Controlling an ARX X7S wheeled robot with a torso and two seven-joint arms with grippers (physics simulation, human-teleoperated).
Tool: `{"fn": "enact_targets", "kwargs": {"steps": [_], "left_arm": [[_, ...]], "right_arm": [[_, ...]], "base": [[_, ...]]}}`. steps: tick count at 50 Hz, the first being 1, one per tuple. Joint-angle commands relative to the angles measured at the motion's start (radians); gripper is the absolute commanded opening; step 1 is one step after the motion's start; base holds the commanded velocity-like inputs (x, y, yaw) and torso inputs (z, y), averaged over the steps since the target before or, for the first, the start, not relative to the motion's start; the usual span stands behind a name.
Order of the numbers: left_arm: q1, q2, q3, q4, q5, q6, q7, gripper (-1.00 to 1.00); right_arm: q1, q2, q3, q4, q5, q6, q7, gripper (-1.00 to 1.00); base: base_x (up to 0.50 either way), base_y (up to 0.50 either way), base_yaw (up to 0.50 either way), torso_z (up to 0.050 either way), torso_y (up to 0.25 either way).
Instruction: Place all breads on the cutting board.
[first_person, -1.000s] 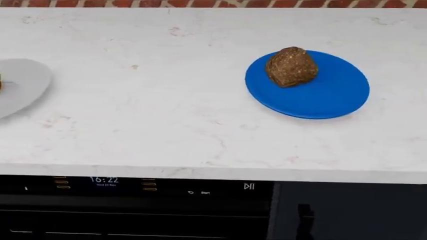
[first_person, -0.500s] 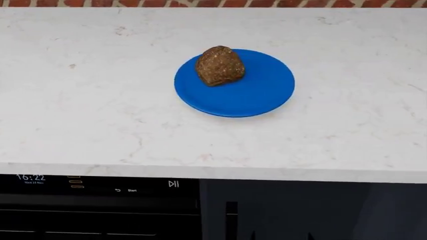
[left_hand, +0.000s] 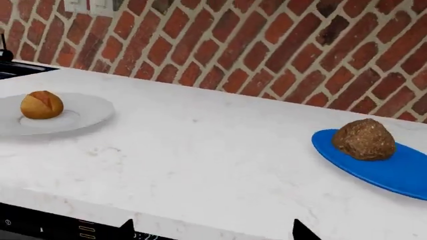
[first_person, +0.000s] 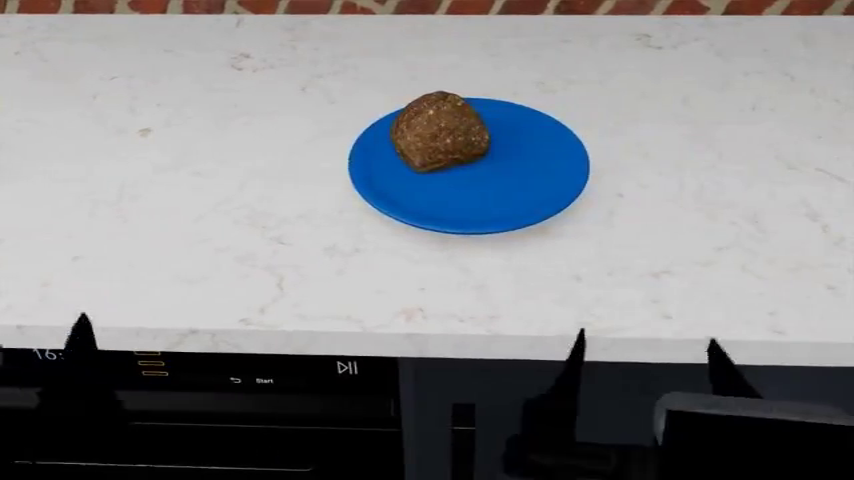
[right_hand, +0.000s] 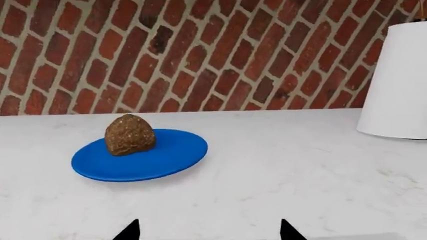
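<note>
Right hand (first_person: 643, 362) short of brown roll (first_person: 439, 131) (plated)

You have a white marble countertop (first_person: 200, 230) against a brick wall. A blue plate (first_person: 514, 190) lies directly on it, and well to its left a pale grey plate (left_hand: 80, 112). A white cylindrical object (right_hand: 399, 80) stands toward the right.

Right hand (first_person: 643, 360) low, fingers spread, empty; left hand (first_person: 80, 335) barely visible, probably likewise.
</note>
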Motion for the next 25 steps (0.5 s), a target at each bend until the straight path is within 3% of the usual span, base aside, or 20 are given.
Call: {"fn": "enact_targets", "kwargs": {"steps": [1, 4, 11, 18, 21, 25], "left_arm": [[-0.488, -0.097, -0.247, 0.227, -0.617, -0.672, -0.341, 1.0], [-0.654, -0.149, -0.263, 0.127, -0.923, -0.758, -0.537, 1.0], [-0.756, -0.367, -0.215, 0.068, -1.183, -0.755, -0.693, 1.0], [-0.842, -0.504, -0.154, 0.039, -1.338, -0.702, -0.765, 1.0], [-0.832, -0.526, -0.186, 0.036, -1.336, -0.683, -0.775, 1.0], [-0.931, -0.565, -0.132, -0.001, -1.389, -0.668, -0.771, 1.0]], "right_arm": [[0.372, 0.144, 0.171, -0.341, 0.314, 0.569, 0.093, 1.0], [0.472, 0.165, 0.193, -0.354, 0.386, 0.668, 0.103, 1.0], [0.663, 0.279, 0.17, -0.372, 0.448, 0.833, 0.093, 1.0], [0.789, 0.327, 0.178, -0.439, 0.521, 0.966, 0.122, 1.0], [0.851, 0.333, 0.178, -0.443, 0.566, 1.029, 0.129, 1.0], [0.941, 0.378, 0.186, -0.369, 0.73, 1.064, 0.205, 1.0]], "base": [[0.0, 0.0, 0.0, 0.0, 0.0], [0.0, 0.0, 0.0, 0.0, 0.0], [0.0, 0.0, 0.0, 0.0, 0.0], [0.0, 0.0, 0.0, 0.0, 0.0], [0.0, 0.0, 0.0, 0.0, 0.0], [0.0, 0.0, 0.0, 0.0, 0.0]]}}
